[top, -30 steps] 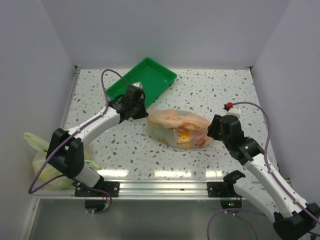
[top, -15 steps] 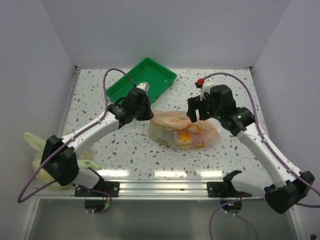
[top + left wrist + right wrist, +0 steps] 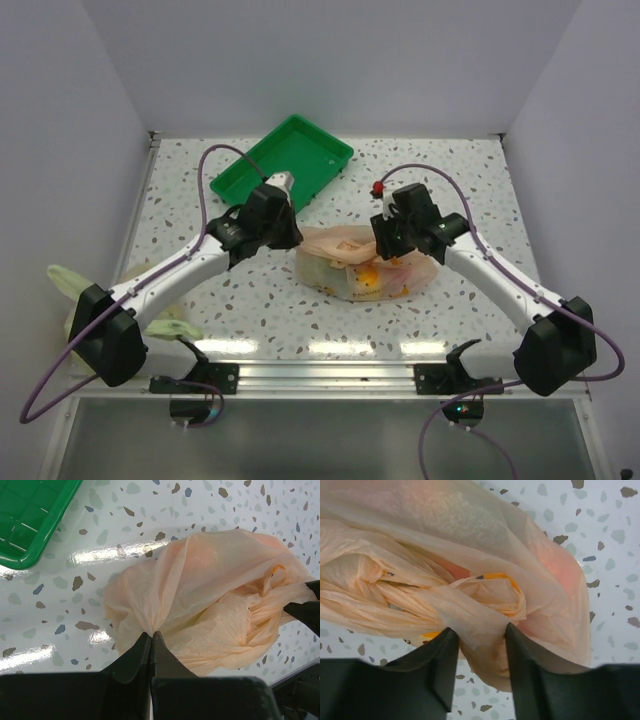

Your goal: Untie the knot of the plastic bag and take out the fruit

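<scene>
The fruit (image 3: 372,272) shows only as blurred orange through the plastic bag (image 3: 330,245).

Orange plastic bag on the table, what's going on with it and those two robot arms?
Both arms are working on the plastic bag beside the green tray. The left end effector is shut, pinching a fold of film at the bag's left side. The right end effector straddles the knot, jaws apart around the bunched film; whether it grips yet is unclear. The knot is not undone, and the fruit shows only as orange patches through the film.
</scene>
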Controlling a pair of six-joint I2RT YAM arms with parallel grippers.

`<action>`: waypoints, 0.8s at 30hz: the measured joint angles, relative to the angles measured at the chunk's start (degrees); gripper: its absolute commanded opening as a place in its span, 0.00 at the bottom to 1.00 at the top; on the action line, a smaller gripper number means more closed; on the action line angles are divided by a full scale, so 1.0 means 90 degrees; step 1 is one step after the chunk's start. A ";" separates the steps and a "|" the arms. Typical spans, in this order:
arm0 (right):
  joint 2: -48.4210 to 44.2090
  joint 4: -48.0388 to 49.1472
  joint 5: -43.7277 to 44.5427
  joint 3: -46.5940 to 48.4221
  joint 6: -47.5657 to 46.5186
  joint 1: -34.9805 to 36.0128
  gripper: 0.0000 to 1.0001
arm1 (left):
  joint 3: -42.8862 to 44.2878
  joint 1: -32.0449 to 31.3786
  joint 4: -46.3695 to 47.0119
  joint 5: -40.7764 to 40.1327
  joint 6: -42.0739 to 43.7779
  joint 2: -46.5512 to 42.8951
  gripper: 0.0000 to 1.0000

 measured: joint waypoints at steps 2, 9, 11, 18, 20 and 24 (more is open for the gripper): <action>0.0005 0.0063 0.0017 -0.0078 0.0005 0.0000 0.13 | -0.0080 -0.0010 -0.0005 -0.0063 0.0002 -0.0039 0.00; -0.0466 0.0073 0.0578 0.0012 0.0435 -0.0406 0.00 | -0.0240 0.0129 -0.0053 -0.0243 0.0075 -0.0158 0.00; -0.0869 0.0209 0.0627 0.0080 0.0831 -0.0770 0.00 | -0.0274 0.0262 -0.0027 -0.0228 0.0073 -0.0175 0.00; -0.2215 0.0940 0.0959 -0.0170 0.2567 -0.1630 0.00 | -0.0430 0.0692 -0.0044 -0.0223 0.0102 -0.0209 0.00; -0.2191 0.1180 0.0585 -0.0328 0.2737 -0.1625 0.00 | -0.0430 0.0697 -0.0029 -0.0180 0.0168 -0.0214 0.01; -0.1678 0.1498 -0.0160 -0.0481 0.2591 -0.1627 0.00 | -0.0427 0.0699 -0.0010 -0.0019 0.0381 -0.0270 0.40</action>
